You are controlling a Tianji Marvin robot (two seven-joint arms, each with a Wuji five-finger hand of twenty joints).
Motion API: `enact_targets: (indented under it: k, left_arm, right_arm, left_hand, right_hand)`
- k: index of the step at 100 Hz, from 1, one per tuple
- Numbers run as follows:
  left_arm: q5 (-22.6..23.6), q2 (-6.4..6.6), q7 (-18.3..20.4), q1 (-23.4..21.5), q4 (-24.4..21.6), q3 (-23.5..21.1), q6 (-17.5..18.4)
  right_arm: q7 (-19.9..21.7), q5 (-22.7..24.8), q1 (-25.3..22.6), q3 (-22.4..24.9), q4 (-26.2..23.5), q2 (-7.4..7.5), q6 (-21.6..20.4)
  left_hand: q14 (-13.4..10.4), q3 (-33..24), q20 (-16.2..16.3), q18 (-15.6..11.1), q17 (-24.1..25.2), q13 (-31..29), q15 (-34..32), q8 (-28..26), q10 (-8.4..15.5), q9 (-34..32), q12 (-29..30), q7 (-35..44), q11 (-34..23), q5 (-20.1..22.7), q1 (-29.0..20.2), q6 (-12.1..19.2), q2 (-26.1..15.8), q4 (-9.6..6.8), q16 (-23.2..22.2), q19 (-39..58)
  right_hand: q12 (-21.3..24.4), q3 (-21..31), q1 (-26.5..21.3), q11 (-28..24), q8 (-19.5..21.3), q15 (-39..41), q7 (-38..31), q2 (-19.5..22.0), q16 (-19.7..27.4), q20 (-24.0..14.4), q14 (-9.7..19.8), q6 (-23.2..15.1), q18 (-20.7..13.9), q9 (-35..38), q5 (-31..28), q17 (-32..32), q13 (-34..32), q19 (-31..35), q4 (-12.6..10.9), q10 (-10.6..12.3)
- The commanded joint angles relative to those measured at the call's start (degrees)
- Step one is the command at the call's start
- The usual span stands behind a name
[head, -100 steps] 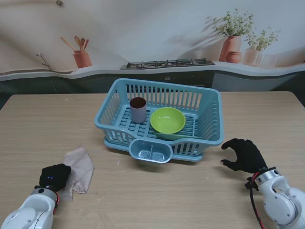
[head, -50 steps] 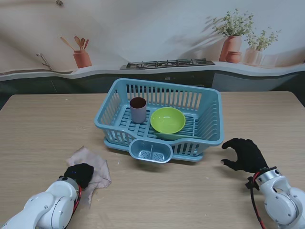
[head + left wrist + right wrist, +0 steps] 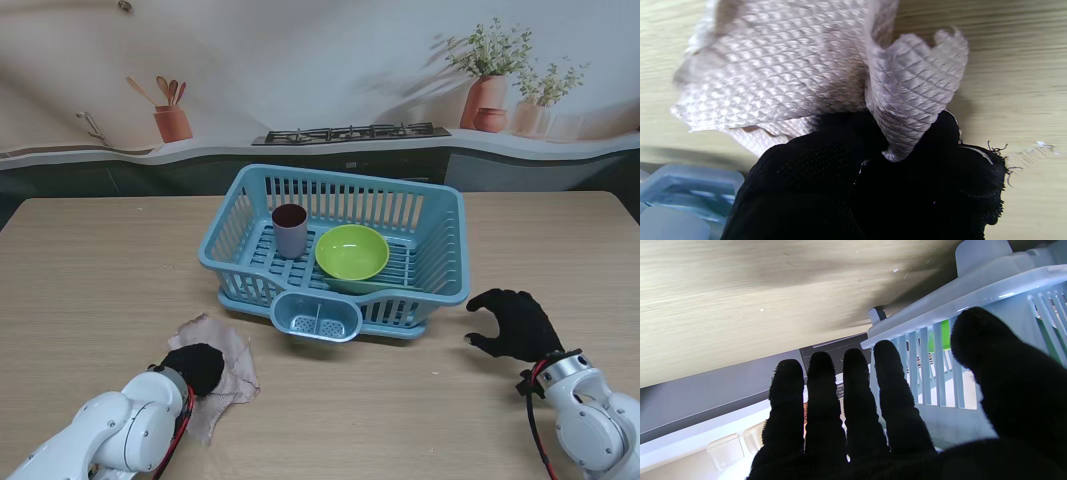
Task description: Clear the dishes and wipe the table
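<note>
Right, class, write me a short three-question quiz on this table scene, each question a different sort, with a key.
1. True or false: the green bowl sits inside the blue dish rack.
2. Which hand holds the cloth? A) left hand B) right hand C) neither
3. Fill in: the cup stands to the bowl's ____ in the stand's view.

Key: 1 true. 2 A: its fingers are closed on the cloth, which is bunched on the table; the right hand is open, holding nothing, beside the rack. 3 left.
</note>
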State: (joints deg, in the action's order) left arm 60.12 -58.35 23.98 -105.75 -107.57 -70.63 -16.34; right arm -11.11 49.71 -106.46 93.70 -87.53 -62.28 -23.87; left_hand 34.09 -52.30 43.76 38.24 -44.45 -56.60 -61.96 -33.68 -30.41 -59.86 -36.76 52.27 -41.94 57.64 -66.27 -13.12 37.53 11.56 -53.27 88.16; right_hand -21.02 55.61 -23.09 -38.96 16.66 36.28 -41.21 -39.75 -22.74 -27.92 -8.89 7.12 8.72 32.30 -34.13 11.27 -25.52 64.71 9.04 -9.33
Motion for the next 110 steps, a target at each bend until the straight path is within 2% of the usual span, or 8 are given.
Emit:
enact_targets:
  k: [1, 40, 54, 66, 76, 85, 110]
  left_arm:
    - [1.4, -0.24, -1.5, -2.3, 2.1, -1.7, 1.0]
    - [9.9, -1.68, -18.4, -9.3, 7.1, -14.1, 7.5]
    - [10.8, -2.02, -24.5, -10.8, 9.1, -16.8, 8.4]
    - [11.5, -2.15, -27.4, -11.6, 10.2, -17.8, 8.7]
    - [10.7, -2.23, -27.6, -11.8, 10.4, -17.5, 8.7]
    - [8.0, -2.38, -26.4, -11.1, 10.0, -16.3, 8.2]
    - [6.4, -1.7, -16.0, -8.7, 6.2, -11.6, 6.6]
  right_arm:
    - [0.7, 0.2, -0.4, 0.0, -0.4, 0.0, 0.1]
    - [1.0, 0.4, -0.4, -0.2, -0.5, 0.07, 0.5]
    - [1.0, 0.5, -0.3, -0.2, -0.5, 0.08, 0.4]
    - [1.1, 0.4, -0.4, -0.2, -0.6, 0.08, 0.6]
    - [1.1, 0.4, -0.3, -0.2, -0.6, 0.08, 0.4]
    - [1.2, 0.4, -0.3, -0.1, -0.6, 0.1, 0.2]
    - [1.0, 0.3, -0.2, -0.2, -0.5, 0.04, 0.5]
  left_hand:
    - [3.8, -0.3, 1.6, 1.4, -1.1, -1.4, -2.4, 0.5, 0.0, -0.3, 1.5, -1.8, 2.7, -1.0, -2.0, 1.1, -1.7, -0.87, -1.2, 4.5]
    - [4.0, -0.6, 2.0, 1.7, -1.6, -2.1, -2.0, 1.6, -0.1, -1.0, 2.3, -1.7, 2.5, -0.4, -2.0, 0.8, -0.9, -0.88, -1.6, 4.6]
    - [3.8, -0.5, 2.1, 1.7, -1.5, -1.7, -1.8, 1.7, -0.2, -0.6, 2.1, -1.8, 2.4, -0.7, -2.0, 0.8, -1.0, -0.84, -1.6, 4.4]
    - [3.8, -0.4, 2.0, 1.7, -1.2, -1.5, -1.7, 1.6, -0.2, -0.4, 2.0, -1.6, 2.3, -0.8, -2.0, 0.8, -1.1, -0.85, -1.6, 4.1]
    - [3.6, -0.4, 2.1, 1.7, -1.2, -1.5, -1.5, 1.7, -0.1, -0.4, 2.0, -1.6, 2.3, -0.9, -1.9, 0.8, -1.2, -0.89, -1.6, 4.0]
    - [3.6, -0.4, 2.0, 1.7, -1.0, -1.1, -1.3, 1.8, -0.4, -0.1, 1.9, -1.7, 2.4, -1.1, -2.1, 0.4, -1.1, -0.88, -1.5, 3.7]
    - [3.3, -0.3, 1.8, 1.5, -0.7, -0.7, -1.1, 2.1, -0.4, 0.5, 1.8, -2.0, 2.4, -1.5, -2.0, 0.3, -1.6, -0.87, -1.3, 3.1]
  right_hand:
    - [0.7, 0.0, -1.0, -0.1, 0.3, 0.2, 0.3, 0.3, -0.2, -0.6, -0.4, -0.2, 0.7, -0.2, 0.2, -0.7, -0.2, -0.1, -0.6, 0.0]
    - [0.7, -0.1, -0.9, -0.1, 0.3, 0.3, 0.3, 0.3, -0.2, -0.6, -0.5, -0.3, 0.4, -0.2, 0.2, -0.7, -0.2, -0.1, -0.5, 0.0]
    - [0.7, -0.1, -0.9, -0.1, 0.3, 0.3, 0.4, 0.3, -0.2, -0.7, -0.4, -0.2, 0.6, -0.2, 0.3, -0.7, -0.2, -0.1, -0.5, 0.1]
    - [0.7, -0.1, -0.9, -0.1, 0.3, 0.3, 0.4, 0.3, -0.2, -0.7, -0.4, -0.2, 0.6, -0.2, 0.2, -0.7, -0.2, -0.1, -0.5, 0.0]
    - [0.7, -0.1, -0.9, -0.1, 0.3, 0.2, 0.4, 0.3, -0.2, -0.7, -0.4, -0.2, 0.7, -0.2, 0.2, -0.7, -0.2, -0.1, -0.6, -0.1]
    - [0.7, -0.1, -0.9, 0.0, 0.3, 0.2, 0.4, 0.3, -0.2, -0.7, -0.4, -0.2, 0.4, -0.2, 0.2, -0.7, -0.2, -0.1, -0.6, 0.0]
    - [0.7, 0.0, -1.0, -0.1, 0.3, 0.3, 0.4, 0.2, -0.2, -0.7, -0.4, -0.2, 0.7, 0.1, 0.2, -0.6, -0.3, -0.1, -0.5, 0.4]
